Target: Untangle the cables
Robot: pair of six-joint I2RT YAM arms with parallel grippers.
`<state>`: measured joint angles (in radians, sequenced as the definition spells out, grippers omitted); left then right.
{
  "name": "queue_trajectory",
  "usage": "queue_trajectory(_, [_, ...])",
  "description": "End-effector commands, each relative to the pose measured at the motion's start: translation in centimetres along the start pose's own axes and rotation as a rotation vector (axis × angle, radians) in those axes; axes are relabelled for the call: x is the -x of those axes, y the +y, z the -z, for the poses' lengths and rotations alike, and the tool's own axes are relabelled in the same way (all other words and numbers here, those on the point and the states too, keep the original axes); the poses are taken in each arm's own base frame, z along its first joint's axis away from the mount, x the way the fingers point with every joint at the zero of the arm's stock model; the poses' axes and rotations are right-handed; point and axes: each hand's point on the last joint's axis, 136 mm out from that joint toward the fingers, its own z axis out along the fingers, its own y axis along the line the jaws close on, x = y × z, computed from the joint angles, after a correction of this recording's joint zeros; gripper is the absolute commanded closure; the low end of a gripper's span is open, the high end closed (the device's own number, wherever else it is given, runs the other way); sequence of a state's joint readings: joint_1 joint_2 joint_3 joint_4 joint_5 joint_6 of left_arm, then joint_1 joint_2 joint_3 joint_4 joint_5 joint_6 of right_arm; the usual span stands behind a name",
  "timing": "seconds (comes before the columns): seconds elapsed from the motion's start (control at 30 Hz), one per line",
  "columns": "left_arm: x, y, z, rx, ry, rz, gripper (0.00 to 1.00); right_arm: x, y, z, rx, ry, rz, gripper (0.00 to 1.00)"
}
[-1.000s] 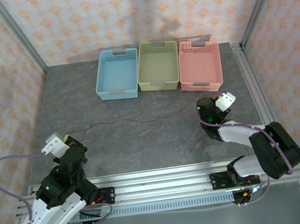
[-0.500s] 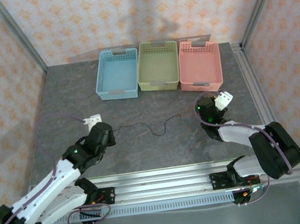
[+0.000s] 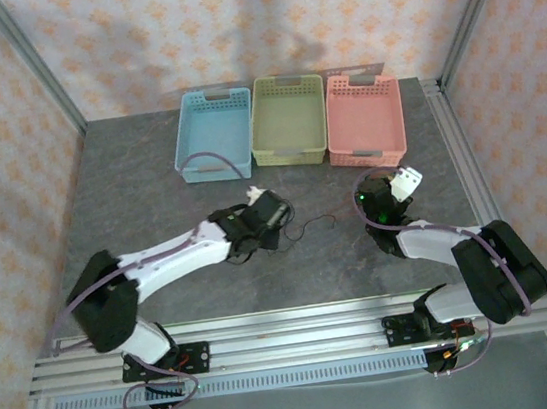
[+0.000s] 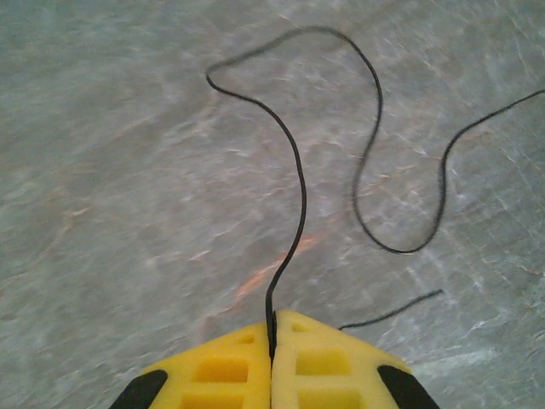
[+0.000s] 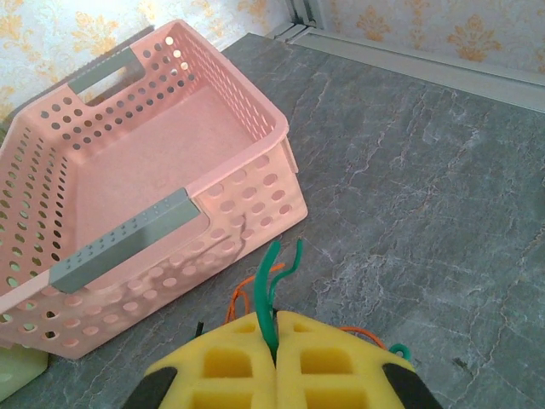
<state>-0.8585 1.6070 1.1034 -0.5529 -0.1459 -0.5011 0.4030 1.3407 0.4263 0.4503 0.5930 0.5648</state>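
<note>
Left fingers (image 4: 238, 362) pinched shut on one end of a black cable (image 4: 298, 187), cable snaking in loose curves over the grey table (image 4: 102, 170), mid-table, right fingers (image 5: 319, 349) closed tight on a green cable (image 5: 269, 285) and an orange cable (image 5: 241, 287), just beside the pink basket (image 5: 281, 158)

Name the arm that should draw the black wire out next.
Left. The left claw is shut on the black wire, which lies slack across the table. The right claw is shut on the green wire, orange strands beside it, near the pink basket, so it suits anchoring.
</note>
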Motion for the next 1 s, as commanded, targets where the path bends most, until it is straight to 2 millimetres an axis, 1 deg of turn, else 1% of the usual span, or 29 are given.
queue_trajectory(0.0, [-0.2, -1.0, -1.5, 0.037, 0.062, -0.063, 0.93, 0.4, 0.8, 0.0, 0.022, -0.008, -0.016, 1.00])
queue_trajectory(0.1, [0.4, -2.9, -2.4, 0.041, 0.100, -0.107, 0.86, 0.3, 0.8, 0.0, 0.023, -0.006, -0.015, 1.00])
queue_trajectory(0.17, [0.8, -3.8, -3.0, 0.044, 0.125, -0.129, 0.82, 0.3, 0.9, 0.0, 0.025, -0.005, -0.013, 1.00])
queue_trajectory(0.2, [1.1, -4.2, -3.1, 0.043, 0.134, -0.140, 0.81, 0.3, 1.0, 0.0, 0.028, -0.004, -0.015, 1.00])
queue_trajectory(0.23, [0.7, -4.3, -4.1, 0.066, 0.167, -0.156, 0.81, 0.4, 1.0, 0.0, 0.029, -0.005, -0.016, 1.00])
queue_trajectory(0.3, [1.0, -4.5, -4.4, 0.075, 0.178, -0.170, 0.77, 0.4, 1.0, 0.0, 0.032, -0.005, -0.015, 1.00])
queue_trajectory(0.37, [1.2, -4.7, -4.6, 0.072, 0.182, -0.173, 0.67, 0.4, 1.1, 0.0, 0.034, -0.005, -0.014, 1.00])
queue_trajectory(0.43, [1.4, -4.7, -4.8, 0.070, 0.186, -0.167, 0.62, 0.4, 1.1, 0.0, 0.035, -0.004, -0.013, 1.00])
queue_trajectory(0.5, [1.4, -4.7, -5.3, 0.061, 0.203, -0.153, 0.54, 0.4, 1.2, 0.0, 0.037, -0.002, -0.013, 1.00])
queue_trajectory(0.6, [1.6, -4.4, -5.8, 0.054, 0.225, -0.132, 0.48, 0.1, 1.2, -0.1, 0.036, 0.002, -0.009, 1.00])
queue_trajectory(0.67, [1.9, -4.2, -5.9, 0.054, 0.231, -0.118, 0.42, 0.0, 1.3, -0.2, 0.038, 0.008, -0.006, 1.00])
queue_trajectory(0.8, [2.2, -3.9, -6.7, 0.043, 0.264, -0.094, 0.41, -0.3, 1.5, -0.4, 0.041, 0.016, -0.004, 1.00])
queue_trajectory(0.97, [2.5, -4.4, -7.7, 0.020, 0.298, -0.071, 0.41, -0.3, 1.5, -0.4, 0.041, 0.016, 0.000, 1.00])
